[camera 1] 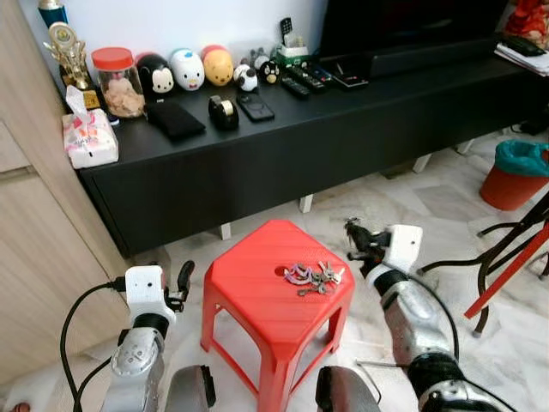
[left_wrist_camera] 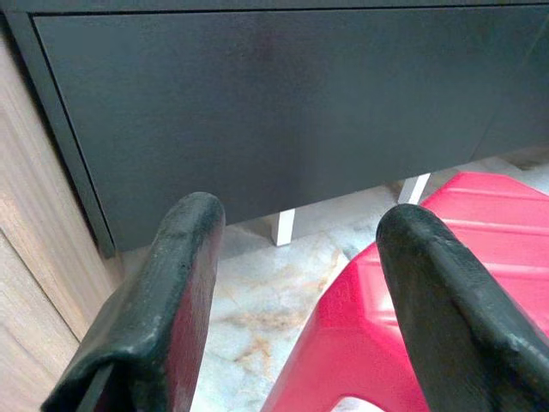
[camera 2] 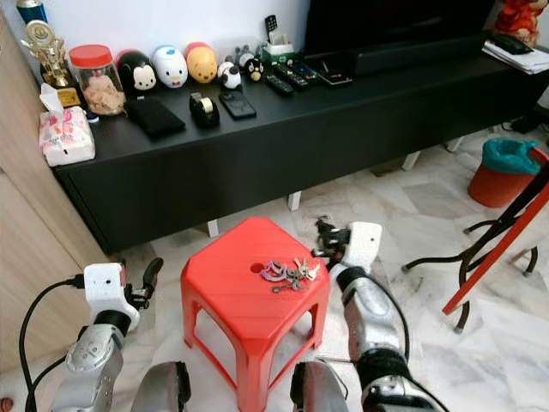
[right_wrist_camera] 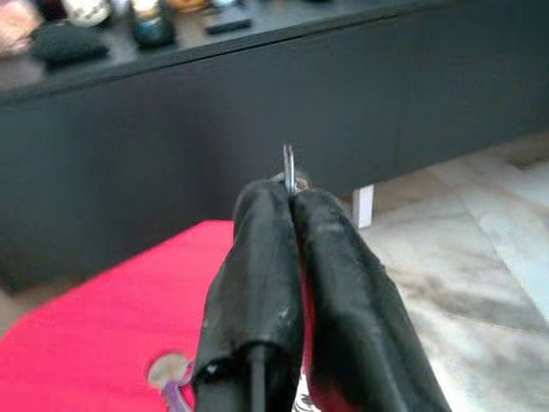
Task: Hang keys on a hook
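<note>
Keys (camera 1: 314, 275): a bunch with a pale purple ring, lying on top of the red stool (camera 1: 257, 300), near its right edge and beside the small hole in the seat.
Right gripper (right_wrist_camera: 290, 193): just off the stool's right side, a little above seat level, its two black fingers pressed together; a thin metal sliver pokes out between the tips, and you cannot tell what it is.
Left gripper (left_wrist_camera: 300, 249): off the stool's left side, fingers spread wide with nothing between them, facing the black cabinet (camera 1: 360, 146).
Hook: none visible from here.
Step in hand: by my reading the pickup is finished, since the right gripper holds something metal off the stool, likely a set of keys.
Next move: you likely need to carry what the right gripper holds to the hook.
</note>
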You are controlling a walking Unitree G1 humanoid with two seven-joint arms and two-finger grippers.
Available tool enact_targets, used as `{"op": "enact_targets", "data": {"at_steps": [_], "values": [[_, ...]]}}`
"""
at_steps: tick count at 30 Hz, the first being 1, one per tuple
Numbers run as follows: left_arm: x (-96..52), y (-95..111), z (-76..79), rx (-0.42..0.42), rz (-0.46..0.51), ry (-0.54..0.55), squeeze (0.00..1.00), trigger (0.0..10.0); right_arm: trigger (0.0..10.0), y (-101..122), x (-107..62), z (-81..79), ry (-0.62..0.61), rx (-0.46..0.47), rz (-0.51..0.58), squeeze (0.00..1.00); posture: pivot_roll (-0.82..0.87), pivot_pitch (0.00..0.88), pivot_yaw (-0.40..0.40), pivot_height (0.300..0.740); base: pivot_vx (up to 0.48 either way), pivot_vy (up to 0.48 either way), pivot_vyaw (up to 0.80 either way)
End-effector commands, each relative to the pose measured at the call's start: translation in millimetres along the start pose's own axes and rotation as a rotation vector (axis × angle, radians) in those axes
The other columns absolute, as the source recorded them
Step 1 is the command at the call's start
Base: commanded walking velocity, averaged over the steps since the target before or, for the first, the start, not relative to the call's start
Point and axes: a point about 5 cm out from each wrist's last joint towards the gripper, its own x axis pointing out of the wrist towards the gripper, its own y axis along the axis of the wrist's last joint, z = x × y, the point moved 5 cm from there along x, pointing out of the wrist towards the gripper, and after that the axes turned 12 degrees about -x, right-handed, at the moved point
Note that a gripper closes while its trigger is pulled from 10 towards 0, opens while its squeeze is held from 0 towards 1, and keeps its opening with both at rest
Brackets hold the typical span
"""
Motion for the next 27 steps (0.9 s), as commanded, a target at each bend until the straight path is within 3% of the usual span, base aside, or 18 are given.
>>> {"op": "enact_targets", "data": {"at_steps": [1,13,27], "values": [[-2.6,-7,0.0,-0.003,-0.018,0.003,0.0,10.0,10.0,10,-0.7,2.0,-0.011,-0.048,0.048,0.0,0.03,0.0,-0.089,0.596,0.0,0.0,0.0],[-3.2,-12,4.7,-0.021,-0.024,-0.011,0.0,10.0,10.0,17,-20.5,-0.8,-0.106,-0.044,0.131,0.0,0.01,0.0,-0.074,0.601,0.0,0.0,0.0],[-3.6,-18,1.9,-0.024,-0.041,-0.01,0.0,10.0,10.0,18,-25.4,7.0,-0.137,-0.045,0.117,0.0,0.01,0.0,-0.066,0.681,0.0,0.0,0.0]]}}
